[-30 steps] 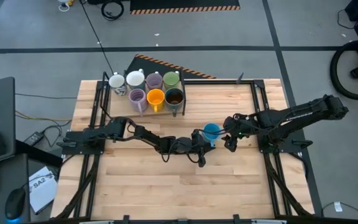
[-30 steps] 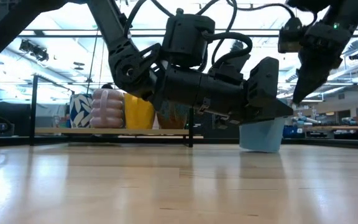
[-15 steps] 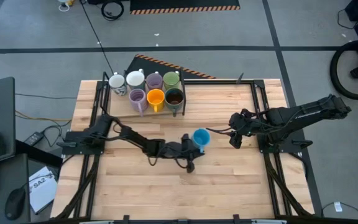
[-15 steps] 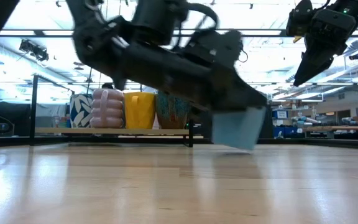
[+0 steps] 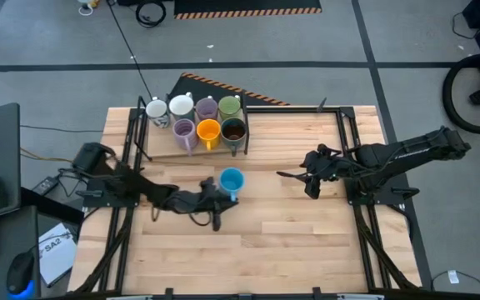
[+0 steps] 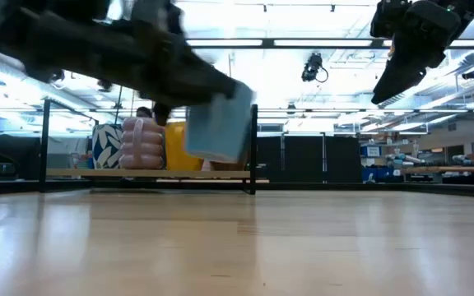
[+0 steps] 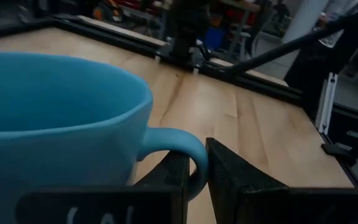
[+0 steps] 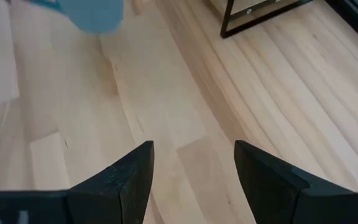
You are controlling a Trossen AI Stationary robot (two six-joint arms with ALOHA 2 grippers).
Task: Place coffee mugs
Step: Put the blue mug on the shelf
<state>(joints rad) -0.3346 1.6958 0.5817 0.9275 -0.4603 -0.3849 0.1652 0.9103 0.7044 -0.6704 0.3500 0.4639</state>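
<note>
Fingers of the left gripper [image 7: 194,180] are pinching the handle of the blue mug [image 5: 231,180], which is hanging clear of the table [image 5: 307,242] just in front of the tray [image 5: 161,146] of seven other mugs [image 5: 198,121]. The right gripper [image 5: 294,176] is hovering with jaws spread and gripping nothing, well to the blue mug's right.

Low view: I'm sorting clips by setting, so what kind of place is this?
Probably a robotics lab or workshop: a wooden table framed by black rails, long ceiling lights over an open hall, and cluttered workbenches behind.
</note>
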